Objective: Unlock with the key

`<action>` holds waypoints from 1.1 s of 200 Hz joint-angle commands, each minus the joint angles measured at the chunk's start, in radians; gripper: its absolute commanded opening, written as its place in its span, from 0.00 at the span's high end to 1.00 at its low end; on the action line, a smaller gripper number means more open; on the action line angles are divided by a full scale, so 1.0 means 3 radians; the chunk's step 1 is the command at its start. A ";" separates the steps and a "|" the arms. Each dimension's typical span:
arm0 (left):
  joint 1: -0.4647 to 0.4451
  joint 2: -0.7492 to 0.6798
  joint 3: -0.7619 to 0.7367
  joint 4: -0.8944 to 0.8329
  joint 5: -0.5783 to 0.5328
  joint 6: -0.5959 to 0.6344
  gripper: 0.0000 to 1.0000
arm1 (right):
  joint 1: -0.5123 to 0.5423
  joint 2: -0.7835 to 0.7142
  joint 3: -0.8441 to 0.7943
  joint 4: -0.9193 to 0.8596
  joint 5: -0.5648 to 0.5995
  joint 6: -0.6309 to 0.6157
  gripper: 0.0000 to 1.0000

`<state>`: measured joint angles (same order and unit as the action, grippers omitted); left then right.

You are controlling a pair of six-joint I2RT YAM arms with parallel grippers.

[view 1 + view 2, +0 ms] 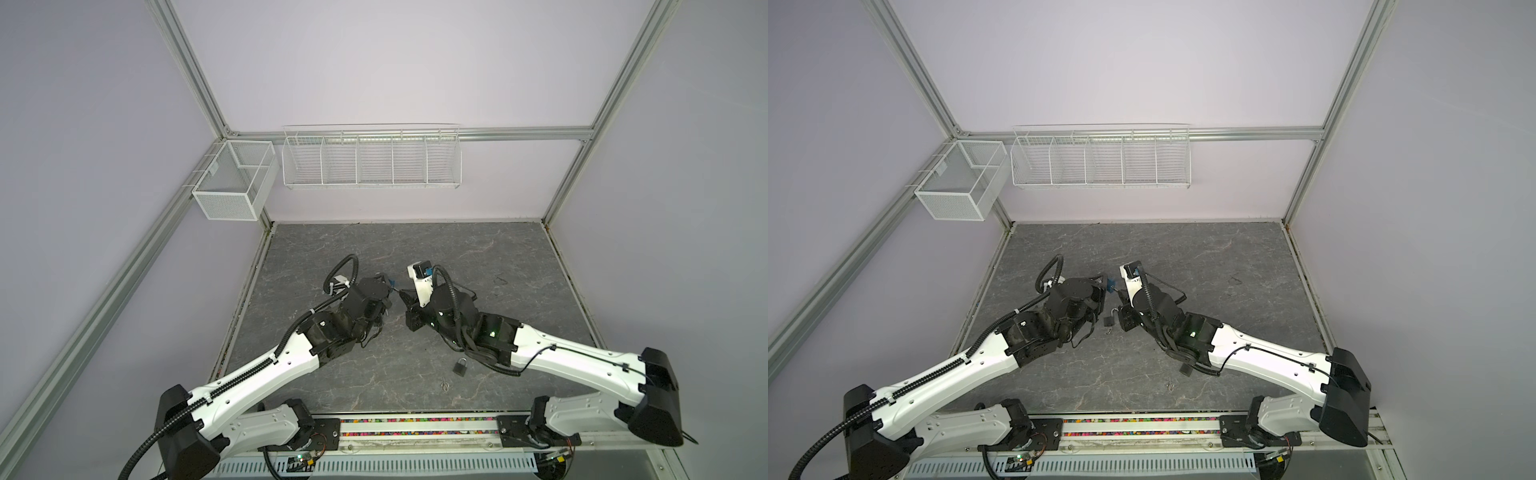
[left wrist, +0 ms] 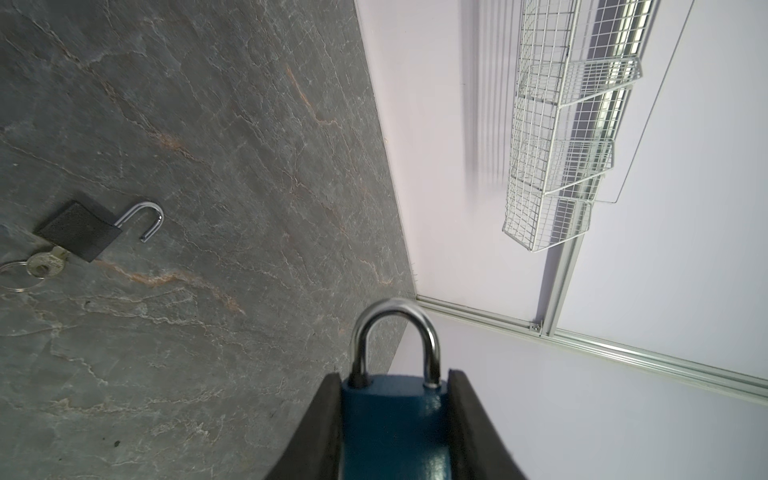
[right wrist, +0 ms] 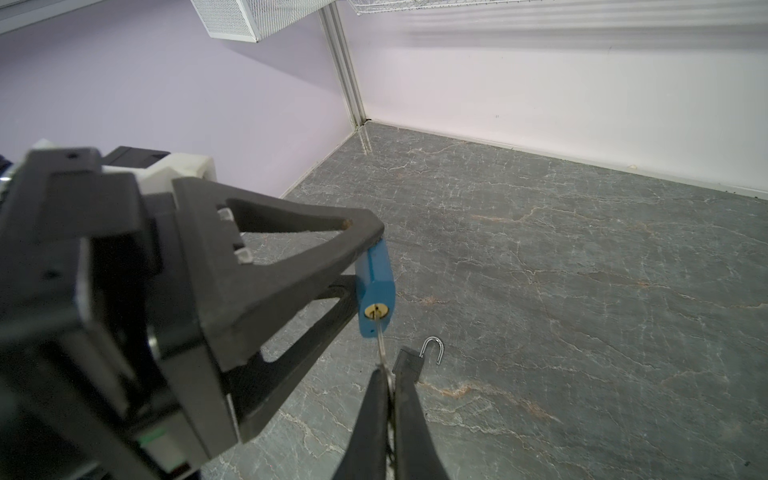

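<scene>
My left gripper is shut on a blue padlock, one finger against each side of its body. Its steel shackle sits closed in the body. In the right wrist view the blue padlock turns its brass keyhole toward my right gripper. That gripper is shut on a thin silver key whose tip is in the keyhole. In both top views the two grippers meet above the middle of the table, with the blue padlock between them.
A black padlock lies on the grey table with its shackle swung open and a key in it. Another black padlock and a key ring lie near the front. A wire rack and a mesh box hang on the walls.
</scene>
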<state>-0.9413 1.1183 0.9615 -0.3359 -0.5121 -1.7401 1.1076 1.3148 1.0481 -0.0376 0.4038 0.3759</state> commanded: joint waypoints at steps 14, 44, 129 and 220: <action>-0.0022 -0.0003 0.0139 0.0050 0.0064 0.0049 1.00 | 0.0003 0.0074 0.0115 -0.0085 0.0272 0.0037 0.94; -0.0022 0.0025 0.0144 0.0131 0.0168 0.0015 1.00 | 0.0005 0.0139 0.0146 -0.0015 0.0316 -0.0049 0.94; -0.0022 0.0137 0.0276 0.0008 0.0213 0.0119 1.00 | 0.0003 0.0050 0.0307 0.0164 -0.0447 0.0311 0.94; -0.0027 0.0086 0.0225 0.0116 0.0364 0.0021 1.00 | 0.0110 0.0185 0.0215 0.0263 0.0155 -0.0089 0.93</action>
<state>-0.9291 1.1542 1.0042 -0.3676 -0.5037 -1.7153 1.1275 1.3525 1.1137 -0.0826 0.4683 0.3820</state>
